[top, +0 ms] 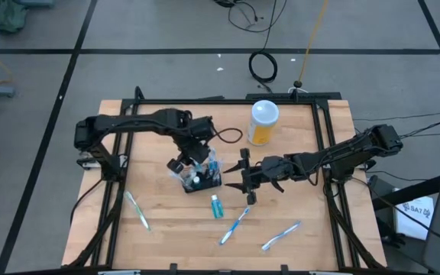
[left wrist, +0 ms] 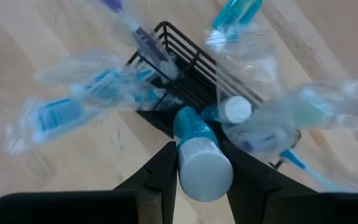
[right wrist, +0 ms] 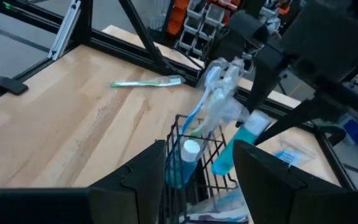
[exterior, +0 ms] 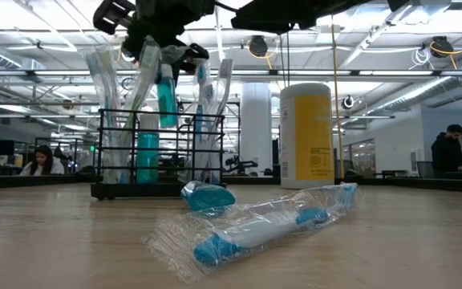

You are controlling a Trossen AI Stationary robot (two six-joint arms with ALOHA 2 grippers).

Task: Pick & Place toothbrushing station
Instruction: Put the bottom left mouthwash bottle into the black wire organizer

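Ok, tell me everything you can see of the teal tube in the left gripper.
The teal tube is short and round, glossy like plastic, with a white cap at one end. The left gripper is shut on it, a dark finger pressing each side near the cap. It hangs cap-up over the black wire-mesh basket, lower end about level with the rim; whether it has entered is unclear. Another teal tube already stands in the basket among wrapped toothbrushes.

Grey tiled floor (top: 166, 27) crossed by dark seams, around the light wooden desk (top: 296, 252). Coiled black cable (top: 263, 67) on floor beyond the desk's far edge. Open hall behind: white ceiling beams (exterior: 391, 76), white round column (exterior: 257, 120), seated person (exterior: 42, 160), standing person (exterior: 449, 151).
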